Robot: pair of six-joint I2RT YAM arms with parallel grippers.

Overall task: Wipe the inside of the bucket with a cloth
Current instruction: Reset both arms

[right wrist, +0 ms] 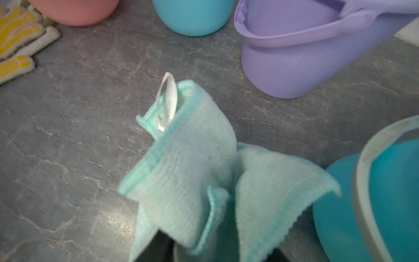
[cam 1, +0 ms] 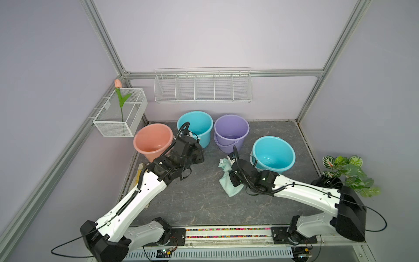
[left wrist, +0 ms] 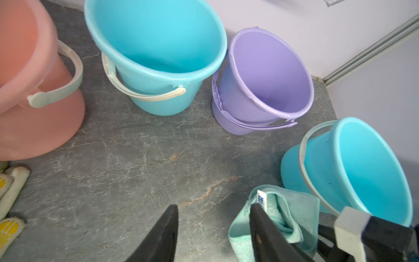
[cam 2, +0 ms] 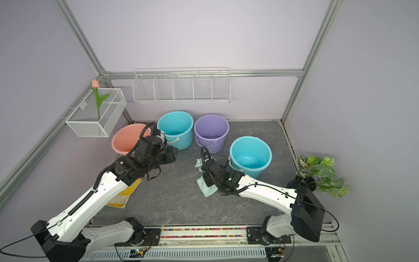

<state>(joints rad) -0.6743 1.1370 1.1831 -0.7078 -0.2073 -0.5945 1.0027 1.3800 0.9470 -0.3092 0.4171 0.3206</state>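
Note:
The mint-green cloth point(cam 1: 229, 189) hangs crumpled above the grey tabletop, next to the near teal bucket point(cam 1: 278, 147). My right gripper point(cam 1: 234, 179) is up in the air with the cloth. In the right wrist view the cloth point(right wrist: 192, 163) bulges loosely between its dark fingers, which stand apart, and its white label sticks up. My left gripper point(left wrist: 213, 206) is open and empty above bare table, with the cloth point(left wrist: 301, 208) just beyond one finger. A pink bucket point(cam 1: 154, 138), a second teal bucket point(cam 1: 195, 122) and a purple bucket point(cam 1: 231, 127) stand upright behind.
A white glove with yellow dots point(right wrist: 20, 45) lies at the table's left edge under my left arm. A wire basket with a tulip point(cam 1: 120, 122) hangs on the left wall and a wire rack point(cam 1: 201, 88) on the back wall. A potted plant point(cam 1: 347, 172) stands far right.

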